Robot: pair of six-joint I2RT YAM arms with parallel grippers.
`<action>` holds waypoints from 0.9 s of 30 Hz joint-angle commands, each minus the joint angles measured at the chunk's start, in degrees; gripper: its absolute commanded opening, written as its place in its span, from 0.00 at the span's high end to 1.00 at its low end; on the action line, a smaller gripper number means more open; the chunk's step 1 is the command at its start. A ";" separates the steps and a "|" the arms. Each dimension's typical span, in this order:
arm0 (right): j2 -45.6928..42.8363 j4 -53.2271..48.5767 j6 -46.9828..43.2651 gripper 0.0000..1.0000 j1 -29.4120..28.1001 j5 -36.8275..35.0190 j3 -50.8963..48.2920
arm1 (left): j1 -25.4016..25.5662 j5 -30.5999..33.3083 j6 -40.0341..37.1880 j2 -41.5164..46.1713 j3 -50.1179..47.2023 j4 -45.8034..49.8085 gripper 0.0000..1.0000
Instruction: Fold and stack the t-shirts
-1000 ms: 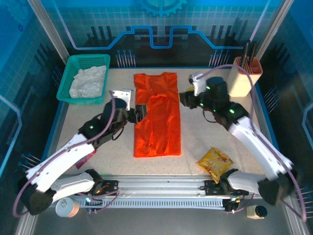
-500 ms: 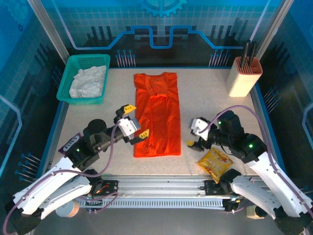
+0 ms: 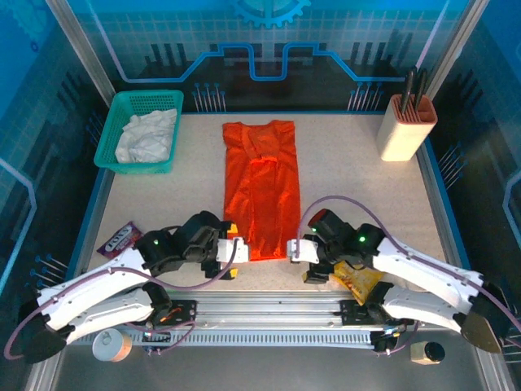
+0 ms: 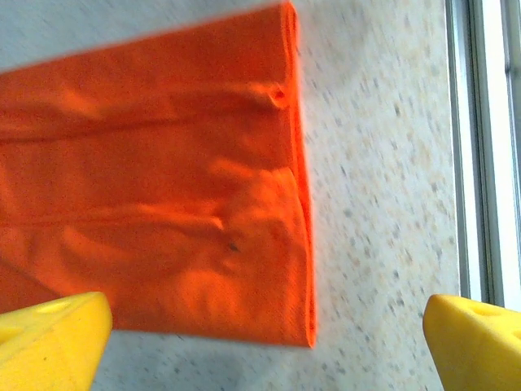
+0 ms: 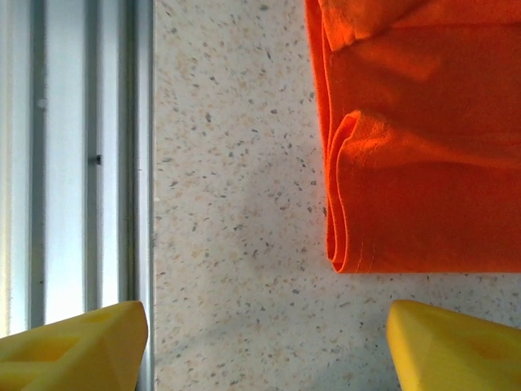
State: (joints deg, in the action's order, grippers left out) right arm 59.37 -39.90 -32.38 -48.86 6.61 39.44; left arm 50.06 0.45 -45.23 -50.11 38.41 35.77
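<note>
**Both end effectors poised at the near hem of the orange shirt**

The orange t-shirt lies in the middle of the table, folded lengthwise into a narrow strip with its collar at the far end. The white t-shirt sits crumpled in the green basket at the far left, not yet folded.

The left end effector hovers at the near left corner of the hem with its fingers spread wide and nothing between them. The right end effector is at the near right corner, also spread wide and empty. The right wrist view shows the hem corner as several stacked layers with a rolled edge.

The likely next step is pinching both corners to fold the strip away from the arms, and it carries several risks:

- A shallow pinch could catch only the top layer, so the lengthwise fold would peel open on lifting.
- If one side closes off the cloth or grips further in than the other, the hem would travel skewed and the fold would land crooked.
- The right arm passes over the snack packet, so a low sweep might drag it.
- Coming down too hard could jam the fingertips into the table rather than slide them under the fabric.
</note>
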 commanded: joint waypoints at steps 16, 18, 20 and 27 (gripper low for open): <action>24.98 2.63 -5.04 0.25 0.76 -5.77 10.63 | 0.65 6.53 -5.83 -13.85 0.43 2.99 0.15; 26.19 2.63 -5.13 0.25 0.78 -5.90 10.66 | 0.65 7.31 -5.54 -15.18 0.60 2.86 0.13; 27.70 2.57 -5.15 0.26 0.79 -6.15 12.56 | 0.65 7.88 -4.84 -17.23 1.48 2.75 0.12; 33.00 2.02 -4.93 0.29 1.07 -7.77 14.51 | 0.41 8.54 -4.73 -23.46 2.72 -2.14 0.14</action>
State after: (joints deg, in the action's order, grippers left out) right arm 90.70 -36.56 -36.71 -48.34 -0.25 52.29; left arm 50.33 7.99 -49.67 -71.53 39.83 35.62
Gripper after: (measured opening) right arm 0.716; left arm 0.862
